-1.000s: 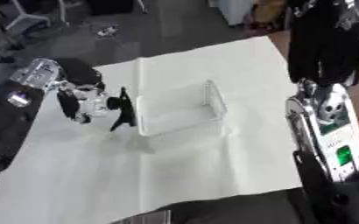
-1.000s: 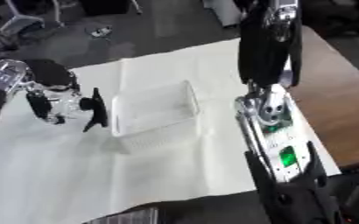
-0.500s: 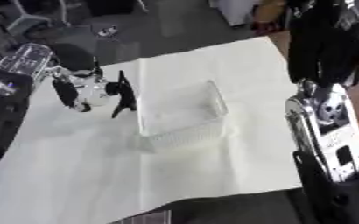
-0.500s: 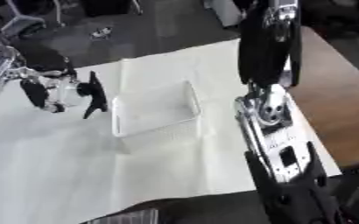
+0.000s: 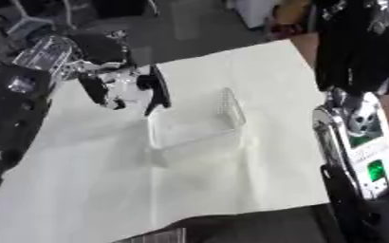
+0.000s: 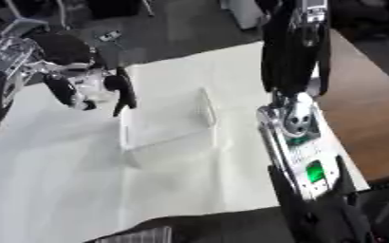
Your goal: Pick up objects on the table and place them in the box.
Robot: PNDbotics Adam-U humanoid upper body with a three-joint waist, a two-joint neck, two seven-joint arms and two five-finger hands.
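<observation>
A clear plastic box (image 5: 194, 122) stands in the middle of the white cloth (image 5: 231, 166), and I make out nothing inside it. My left hand (image 5: 119, 88) hovers just off the box's far left corner. Its dark fingers curl downward round something pale that I cannot make out. My right arm (image 5: 360, 137) hangs along the right edge, its forearm showing a green light. The right hand (image 6: 318, 216) is only a dark shape at the top right, partly cut off.
The cloth covers most of a brown table (image 6: 360, 95), whose bare wood shows at the right. Dark floor, chair legs and a small object (image 6: 108, 34) lie beyond the cloth's far edge.
My left hand has lifted and moved toward the far side, from beside the box's left wall to its far left corner. The box and the right arm have stayed put.
</observation>
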